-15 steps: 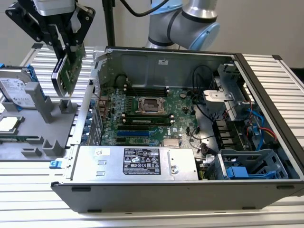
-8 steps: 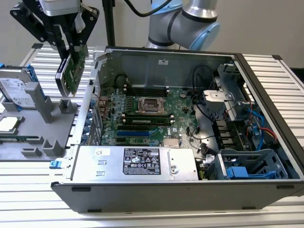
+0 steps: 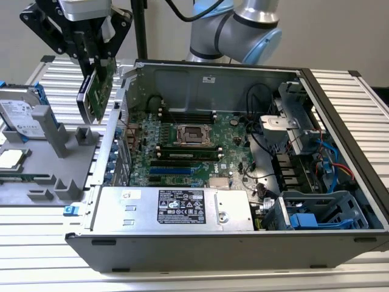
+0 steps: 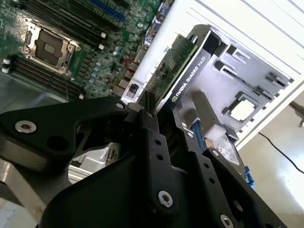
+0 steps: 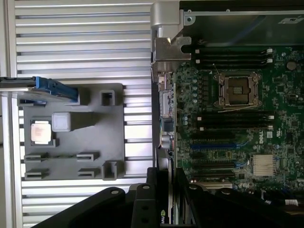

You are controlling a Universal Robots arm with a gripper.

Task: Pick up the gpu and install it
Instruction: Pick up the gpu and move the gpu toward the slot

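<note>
My end effector (image 3: 97, 61) is clamped on the gpu (image 3: 99, 94). The card hangs below its fingers in the air, tilted, above the table beside the grey parts holder (image 3: 24, 190), just outside the open computer case (image 3: 213, 248) on the exterior view's left.

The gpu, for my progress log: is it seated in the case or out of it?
Out: the claw holds the gpu in the air, outside the case, clear of the motherboard slots.
</note>
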